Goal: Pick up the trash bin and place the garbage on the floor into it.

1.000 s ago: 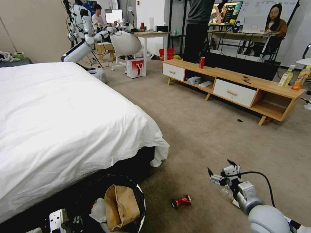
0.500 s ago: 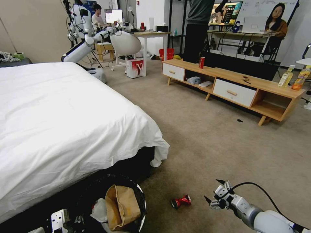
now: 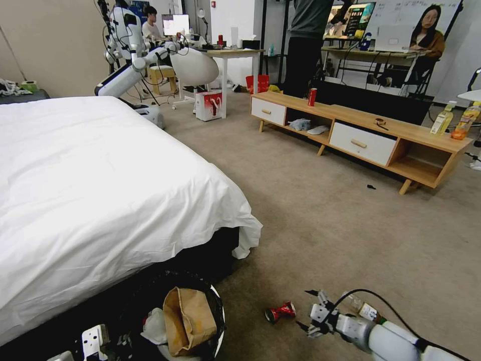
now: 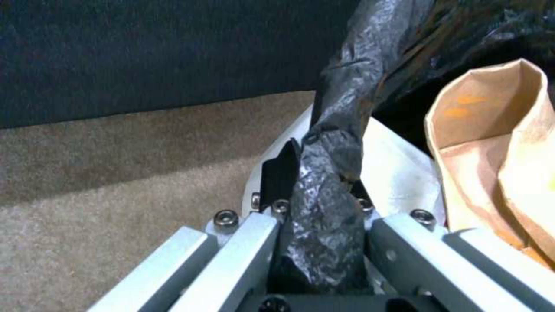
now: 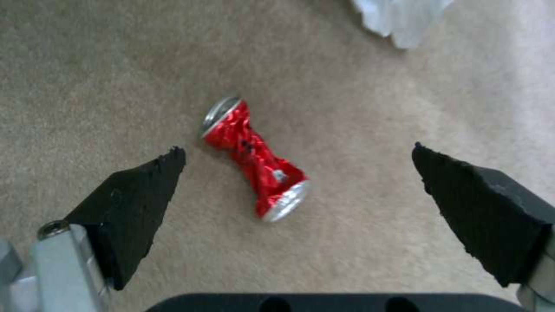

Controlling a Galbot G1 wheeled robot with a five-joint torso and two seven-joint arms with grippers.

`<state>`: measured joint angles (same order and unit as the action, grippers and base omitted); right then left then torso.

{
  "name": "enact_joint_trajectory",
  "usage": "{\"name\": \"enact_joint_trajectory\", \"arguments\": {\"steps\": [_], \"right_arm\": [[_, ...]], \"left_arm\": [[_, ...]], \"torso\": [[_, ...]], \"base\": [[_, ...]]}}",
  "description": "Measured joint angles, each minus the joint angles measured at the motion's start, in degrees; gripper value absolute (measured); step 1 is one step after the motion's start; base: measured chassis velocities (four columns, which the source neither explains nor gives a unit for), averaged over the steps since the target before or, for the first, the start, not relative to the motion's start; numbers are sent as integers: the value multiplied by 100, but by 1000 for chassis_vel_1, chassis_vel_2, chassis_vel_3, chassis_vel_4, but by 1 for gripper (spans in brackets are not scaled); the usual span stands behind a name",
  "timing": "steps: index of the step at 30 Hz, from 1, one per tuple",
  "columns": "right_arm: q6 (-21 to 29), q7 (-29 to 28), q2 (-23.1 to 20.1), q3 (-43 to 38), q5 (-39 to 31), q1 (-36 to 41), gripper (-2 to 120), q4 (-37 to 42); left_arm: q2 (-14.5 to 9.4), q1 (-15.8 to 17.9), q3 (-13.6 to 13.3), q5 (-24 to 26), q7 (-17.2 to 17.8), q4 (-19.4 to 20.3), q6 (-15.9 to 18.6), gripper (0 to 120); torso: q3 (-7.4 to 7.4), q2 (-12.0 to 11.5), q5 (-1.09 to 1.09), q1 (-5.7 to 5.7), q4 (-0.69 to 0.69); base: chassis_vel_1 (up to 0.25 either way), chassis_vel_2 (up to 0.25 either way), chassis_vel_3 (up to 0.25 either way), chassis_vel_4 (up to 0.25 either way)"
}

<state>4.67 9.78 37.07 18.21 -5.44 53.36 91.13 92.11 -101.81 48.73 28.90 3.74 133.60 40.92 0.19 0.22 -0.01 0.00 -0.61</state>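
Note:
The trash bin [image 3: 222,315], white with a black bag over its rim, stands at the bed's foot. It holds a tan paper bag [image 3: 188,318] and white tissue [image 3: 153,325]. My left gripper [image 3: 100,342] is shut on the bin's bagged rim [image 4: 324,173], with the paper bag [image 4: 491,143] beside it. A crushed red can [image 3: 280,312] lies on the carpet. My right gripper [image 3: 306,309] hangs open just right of it, low over the floor. The can [image 5: 254,158] lies between and beyond the open right gripper [image 5: 298,151]. A small clear bottle [image 3: 363,309] lies behind the right arm.
The white bed [image 3: 100,190] fills the left, its sheet corner [image 3: 250,235] hanging near the bin. A low wooden cabinet [image 3: 361,135] stands far right with an upright red can [image 3: 312,97] and drink bottles [image 3: 453,120]. Open carpet lies between.
My right gripper has come down and to the left, toward the crushed can, uncovering the clear bottle behind it. The left gripper and bin have barely moved.

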Motion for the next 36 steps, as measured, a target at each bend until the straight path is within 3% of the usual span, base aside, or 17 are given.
{"name": "enact_joint_trajectory", "arguments": {"steps": [8,26,36], "right_arm": [[-98,-60,542,382,30,-313,100,-770],[-682,-143,1118,436,170,-420,100,-1978],[-729,-382,1477,472,263,-758,100,-2703]], "left_arm": [[6,24,41,-2,0,-39,-2,1],[3,30,32,-110,-7,-115,-15,1],[4,24,48,-119,-14,-136,-20,1]], "torso": [[0,0,0,0,-1],[0,0,0,0,-1],[0,0,1,0,-1]], "base": [[0,0,0,0],[0,0,0,0],[0,0,0,0]]}}
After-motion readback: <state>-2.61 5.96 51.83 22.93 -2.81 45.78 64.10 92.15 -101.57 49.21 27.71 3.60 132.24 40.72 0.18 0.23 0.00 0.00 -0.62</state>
